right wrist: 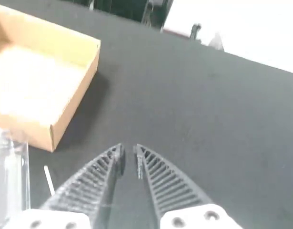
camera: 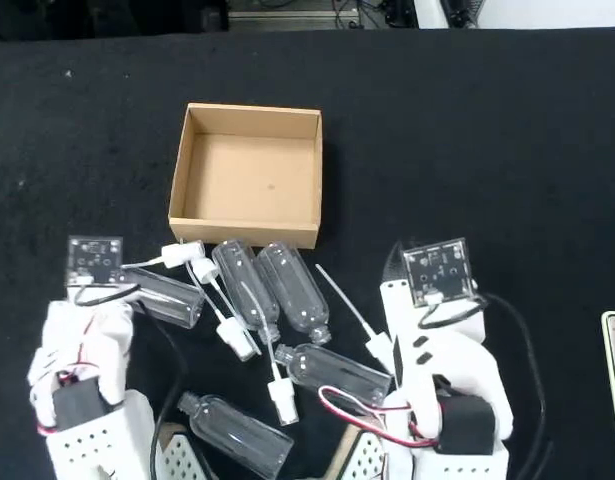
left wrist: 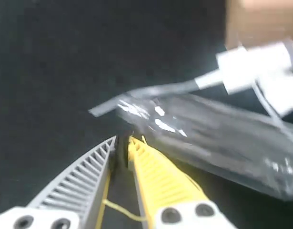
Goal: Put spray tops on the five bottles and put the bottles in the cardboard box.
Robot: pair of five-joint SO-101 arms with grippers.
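Black cloth point(camera: 507, 150) covers the desk. From above, the cardboard box point(camera: 245, 232) sits left of the desk's middle. Five clear bottles point(camera: 295, 288) lie on their sides between it and the near edge, with loose spray tops point(camera: 282, 395) among them.

At the left wrist, the left gripper point(left wrist: 121, 142) (one finger grey, one yellow) is closed to a sliver and grips nothing, its tips just beside one of the bottles point(left wrist: 222, 138).

At the right wrist, the right gripper point(right wrist: 129, 152) is likewise pinched nearly together, holding nothing, over bare cloth near the box's corner point(right wrist: 75, 90).
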